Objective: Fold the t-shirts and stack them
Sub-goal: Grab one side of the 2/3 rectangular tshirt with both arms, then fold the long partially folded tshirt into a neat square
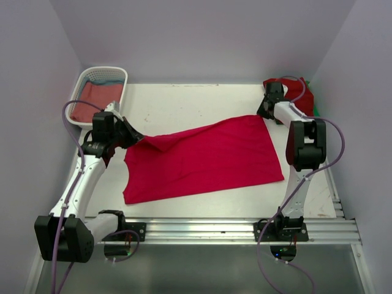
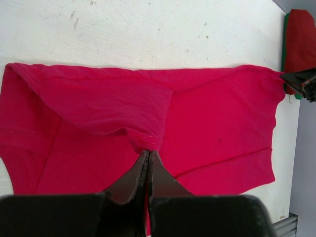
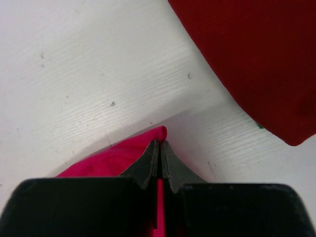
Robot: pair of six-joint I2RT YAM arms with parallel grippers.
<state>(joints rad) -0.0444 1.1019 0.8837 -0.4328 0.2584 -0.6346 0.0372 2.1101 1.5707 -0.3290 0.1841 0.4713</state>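
Nearest the left wrist lens we see the left end effector (image 2: pixel 148 154), its two dark fingers clenched on a pinched ridge of the crimson t-shirt (image 2: pixel 217 128). The cloth puckers at that grip, and a loose fold lies over the garment beyond it. From above, we find this shirt spread across the middle of the desk (image 1: pixel 184 104), between the two arms. Most of it lies flat, with its long side running left to right and slanting away toward the far right. Its near-left corner lies close to the metal rail (image 1: pixel 202 229) that carries the arm bases. At the shirt's far right corner we see the right end effector (image 3: pixel 159 143), likewise closed, with a small peak of crimson cloth caught between its fingertips. Just beyond that corner, with a strip of bare desk between them, lies the darker red t-shirt (image 3: pixel 256 59) in the far right corner of the desk. A thin edge of the green t-shirt (image 2: pixel 284 49) shows beside it; we cannot tell how the two are layered. At the far left corner stands the white slatted basket (image 1: pixel 125 86). It holds the dusty-red t-shirt (image 1: pixel 92 101), with the blue t-shirt (image 1: pixel 107 79) at the far side.
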